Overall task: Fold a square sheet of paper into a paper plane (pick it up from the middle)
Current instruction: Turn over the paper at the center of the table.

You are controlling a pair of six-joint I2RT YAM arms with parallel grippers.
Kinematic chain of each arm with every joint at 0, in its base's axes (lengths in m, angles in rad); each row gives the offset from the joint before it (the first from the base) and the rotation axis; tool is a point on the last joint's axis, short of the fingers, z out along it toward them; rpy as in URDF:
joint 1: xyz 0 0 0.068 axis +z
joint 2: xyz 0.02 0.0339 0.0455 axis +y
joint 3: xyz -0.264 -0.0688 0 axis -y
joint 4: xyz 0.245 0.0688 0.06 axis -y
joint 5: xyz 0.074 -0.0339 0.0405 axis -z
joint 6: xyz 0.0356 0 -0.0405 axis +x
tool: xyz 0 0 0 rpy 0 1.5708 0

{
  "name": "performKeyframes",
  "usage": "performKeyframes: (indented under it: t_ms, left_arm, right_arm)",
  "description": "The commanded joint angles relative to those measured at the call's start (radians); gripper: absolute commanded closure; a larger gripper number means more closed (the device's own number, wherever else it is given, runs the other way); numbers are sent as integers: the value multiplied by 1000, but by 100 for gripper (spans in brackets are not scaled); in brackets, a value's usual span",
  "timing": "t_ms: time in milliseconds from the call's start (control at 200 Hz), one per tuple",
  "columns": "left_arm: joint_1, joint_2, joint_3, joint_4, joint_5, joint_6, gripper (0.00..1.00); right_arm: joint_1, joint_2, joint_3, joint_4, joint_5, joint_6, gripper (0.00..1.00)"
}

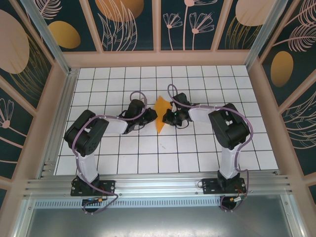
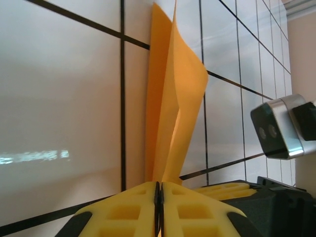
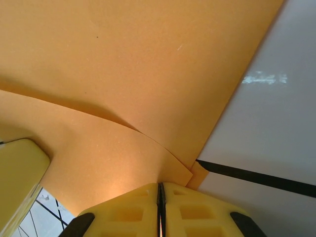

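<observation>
**Both grippers closed on the folded paper at mid-table**

From overhead I see the paper (image 1: 161, 115) sitting near the middle of the table (image 1: 123, 153), a narrow orange kite shape with a point toward the near edge. The left gripper (image 1: 149, 117) touches its left side and the right gripper (image 1: 171, 117) its right.

On my left wrist feed the yellow pads (image 2: 128, 212) are pressed together. The paper rises from their seam in several upright layers, fanning apart higher up.

On my right wrist feed the pads (image 3: 192, 212) are likewise together, and a curved flap of the paper runs down into their seam, so it looks pinched there too.
</observation>
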Motion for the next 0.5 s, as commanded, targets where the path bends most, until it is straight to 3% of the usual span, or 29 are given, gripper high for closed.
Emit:
performKeyframes:
  t_ms: [0,495]
  left_arm:
    - [-11,3,34,-5,21,38,86]
    - [-30,57,65,93,70,-53,78]
  right_arm:
    - [-14,50,-1,-99,75,14,87]
    - [-27,58,-33,-38,-2,53,89]
